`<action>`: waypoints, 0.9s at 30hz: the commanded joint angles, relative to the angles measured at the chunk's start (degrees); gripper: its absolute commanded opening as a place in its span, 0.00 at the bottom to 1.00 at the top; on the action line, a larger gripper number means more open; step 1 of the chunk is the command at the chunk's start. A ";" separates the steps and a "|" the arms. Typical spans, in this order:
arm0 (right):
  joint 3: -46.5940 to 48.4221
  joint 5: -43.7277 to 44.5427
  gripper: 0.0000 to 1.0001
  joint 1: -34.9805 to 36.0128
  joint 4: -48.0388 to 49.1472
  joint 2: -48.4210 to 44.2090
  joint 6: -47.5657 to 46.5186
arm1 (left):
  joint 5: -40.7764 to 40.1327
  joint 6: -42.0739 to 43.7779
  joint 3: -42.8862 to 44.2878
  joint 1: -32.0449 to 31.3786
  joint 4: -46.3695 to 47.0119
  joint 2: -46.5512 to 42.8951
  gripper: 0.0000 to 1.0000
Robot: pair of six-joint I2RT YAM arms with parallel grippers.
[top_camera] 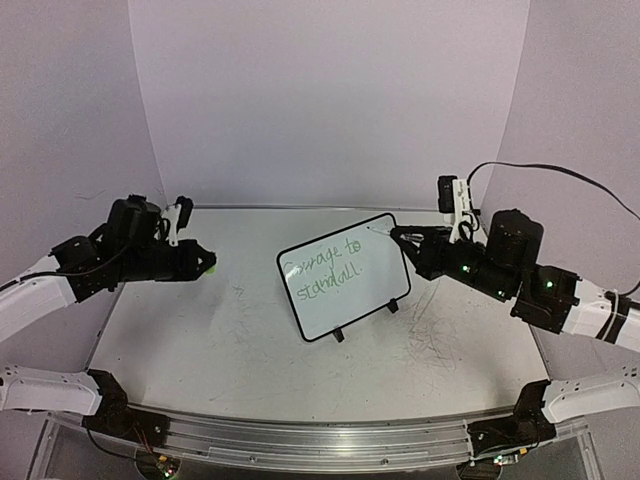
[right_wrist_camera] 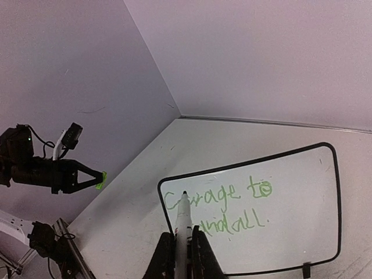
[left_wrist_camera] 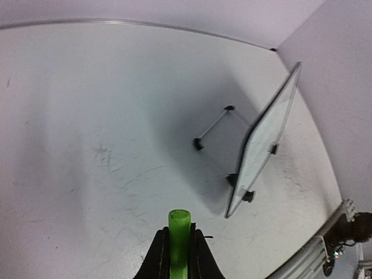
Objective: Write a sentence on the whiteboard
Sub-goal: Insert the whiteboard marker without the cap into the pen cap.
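The whiteboard (top_camera: pixel 345 275) stands centre of view on its feet (top_camera: pixel 338 335), sentence (top_camera: pixel 325 272) written. Judged light, rigid, easily tipped; hold by its edge. Right gripper (right_wrist_camera: pixel 181 235) pinches marker (right_wrist_camera: pixel 183 209); left gripper (left_wrist_camera: pixel 179 233) pinches green cap (left_wrist_camera: pixel 179 220).

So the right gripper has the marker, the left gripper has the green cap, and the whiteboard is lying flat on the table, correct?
Not quite. The whiteboard isn't lying flat: it stands tilted on its stand feet, as the left wrist view shows. The rest holds: the right gripper grips the marker, and the left gripper holds the green cap.
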 commanded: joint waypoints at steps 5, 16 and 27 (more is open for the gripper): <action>11.13 -17.21 0.00 0.02 -3.99 9.05 -1.27 | 21.64 29.41 15.12 -6.24 -1.82 2.39 0.00; 22.78 -23.64 0.00 7.69 -9.05 21.97 -5.39 | 7.89 48.20 -0.10 -17.70 7.93 0.51 0.00; 27.69 -25.89 0.00 10.53 -11.14 30.07 -6.75 | 7.31 49.73 -3.35 -18.02 9.06 -3.62 0.00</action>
